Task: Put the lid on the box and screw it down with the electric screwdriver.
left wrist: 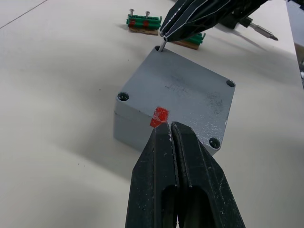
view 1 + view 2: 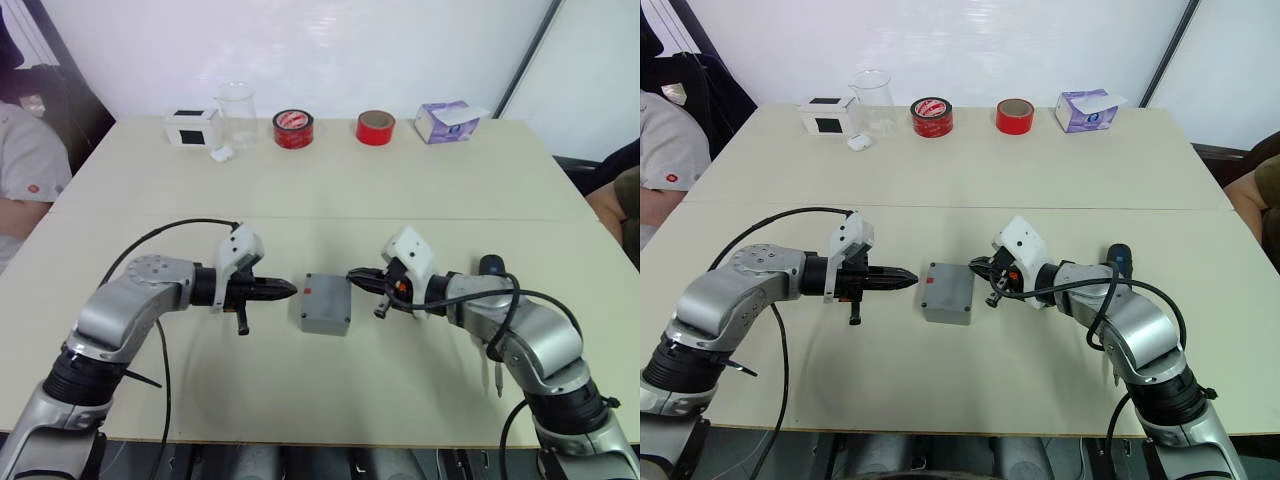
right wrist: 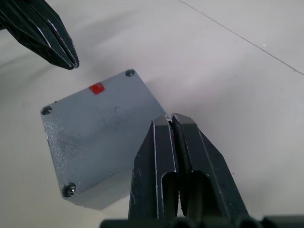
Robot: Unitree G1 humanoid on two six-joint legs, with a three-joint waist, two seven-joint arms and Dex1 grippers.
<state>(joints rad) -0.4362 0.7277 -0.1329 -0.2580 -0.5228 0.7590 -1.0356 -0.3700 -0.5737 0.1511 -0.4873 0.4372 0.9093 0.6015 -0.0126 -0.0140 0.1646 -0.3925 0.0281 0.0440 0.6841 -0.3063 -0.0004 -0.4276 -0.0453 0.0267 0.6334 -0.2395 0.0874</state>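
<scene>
While the lid [image 1: 183, 95] is seated flat on the box [image 2: 326, 304], the closed assembly is found near the middle of the table [image 2: 330, 190], between the two grippers. The left gripper [image 2: 290, 290] is held level just beside the box's left side, its fingers [image 1: 164, 156] pressed together on nothing, the tips aligned with the small red mark [image 1: 159, 116] at the lid's edge. The right gripper [image 2: 353, 275] is held at the box's right far corner, its fingers [image 3: 164, 142] closed on a thin metal screw [image 1: 162, 45], whose lower end is placed at the corner hole of the lid. Screw heads are seen in two of the lid's corner holes from the right wrist view. The electric screwdriver [image 2: 490, 266] is laid on the table to the right of the box, largely hidden behind the right arm, with its metal bit pointing toward the near edge. A green terminal block [image 1: 144, 23] is seen on the table beyond the box from the left wrist view. Along the far edge of the table, a white box with a black front [image 2: 190, 128], a clear beaker [image 2: 236, 115], two red tape rolls [image 2: 293, 129] and a purple tissue box [image 2: 447, 121] are lined up.
</scene>
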